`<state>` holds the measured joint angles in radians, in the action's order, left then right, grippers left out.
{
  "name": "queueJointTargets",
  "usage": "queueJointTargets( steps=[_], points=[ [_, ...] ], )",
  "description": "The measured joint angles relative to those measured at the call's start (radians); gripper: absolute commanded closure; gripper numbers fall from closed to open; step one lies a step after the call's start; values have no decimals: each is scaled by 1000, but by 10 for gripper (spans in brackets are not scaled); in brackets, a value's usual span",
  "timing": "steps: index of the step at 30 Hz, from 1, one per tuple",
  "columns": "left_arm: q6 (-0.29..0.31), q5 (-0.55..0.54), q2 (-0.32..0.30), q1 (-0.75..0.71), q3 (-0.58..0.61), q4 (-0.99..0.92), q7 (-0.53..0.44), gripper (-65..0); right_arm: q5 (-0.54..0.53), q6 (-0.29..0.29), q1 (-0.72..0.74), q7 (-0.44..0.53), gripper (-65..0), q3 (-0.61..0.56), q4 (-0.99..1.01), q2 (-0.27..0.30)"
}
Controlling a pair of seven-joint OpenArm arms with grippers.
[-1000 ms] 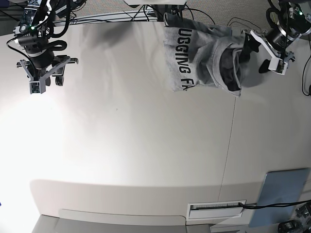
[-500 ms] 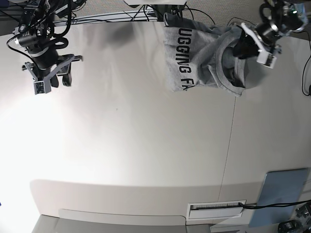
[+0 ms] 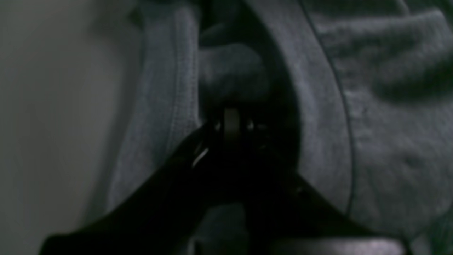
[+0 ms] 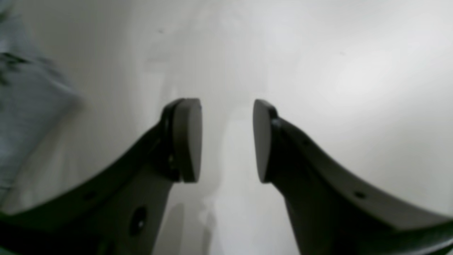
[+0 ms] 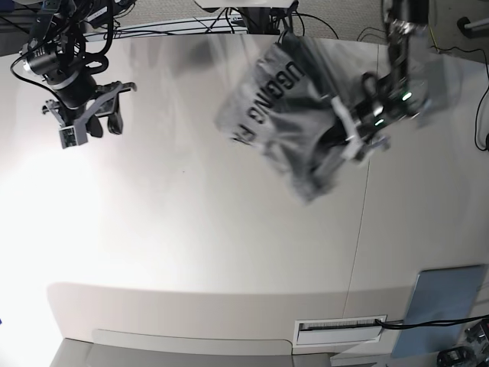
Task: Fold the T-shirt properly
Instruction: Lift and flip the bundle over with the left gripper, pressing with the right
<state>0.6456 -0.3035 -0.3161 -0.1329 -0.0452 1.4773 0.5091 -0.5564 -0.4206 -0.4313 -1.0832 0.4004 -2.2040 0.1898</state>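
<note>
The grey T-shirt [image 5: 283,115], with black block lettering facing up, hangs bunched and motion-blurred over the far middle of the table. My left gripper [image 5: 345,142] is at the shirt's right side, shut on a fold of the fabric. In the left wrist view, the dark fingertips [image 3: 231,122] are pinched together on grey cloth next to a stitched hem [image 3: 177,92]. My right gripper [image 5: 85,128] hovers over bare table at the far left, well away from the shirt. It stands open [image 4: 227,140] with nothing between its pads.
A flat blue-grey panel [image 5: 447,298] lies at the near right corner, beside a white slotted unit [image 5: 340,329]. Cables [image 5: 229,19] run along the far edge. A seam [image 5: 361,229] crosses the tabletop. A blurred grey patch [image 4: 28,106] shows at the right wrist view's left edge.
My left gripper closed on the shirt's right side and swung left and nearer, pulling the shirt out of its heap. The right gripper drifted slightly right.
</note>
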Motion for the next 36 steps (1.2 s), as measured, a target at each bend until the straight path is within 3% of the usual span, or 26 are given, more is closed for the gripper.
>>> queueJointTargets(
  steps=[4,7,10,15,18,22,26,31,36],
  points=[
    [-40,16,11,102,150,-7,47,0,13,0,0,0,-240,-61,0,2],
    [-105,-16,10,164,165,22,152,0,65,-6,-1,12,-240,-125,0,1],
    [-141,-96,-5,183,116,118,223,0,115,0,-1,42,-239,-184,0,1],
    [-130,-292,-60,106,-23,220,314,0,209,12,0,116,-237,-296,9,1],
    [-137,-338,-77,7,-122,226,350,0,245,38,18,154,-175,-351,64,1],
    [-133,-425,-70,-134,-212,227,344,0,248,40,89,154,-94,-414,184,4],
    [-134,-432,-65,-216,-216,219,298,0,243,56,178,158,-12,-454,311,3],
    [-177,-351,-4,-212,-179,134,164,0,246,57,203,93,-4,-511,402,6],
    [-179,-306,29,-100,-97,53,138,0,243,58,192,98,-4,-605,401,6]
  ],
)
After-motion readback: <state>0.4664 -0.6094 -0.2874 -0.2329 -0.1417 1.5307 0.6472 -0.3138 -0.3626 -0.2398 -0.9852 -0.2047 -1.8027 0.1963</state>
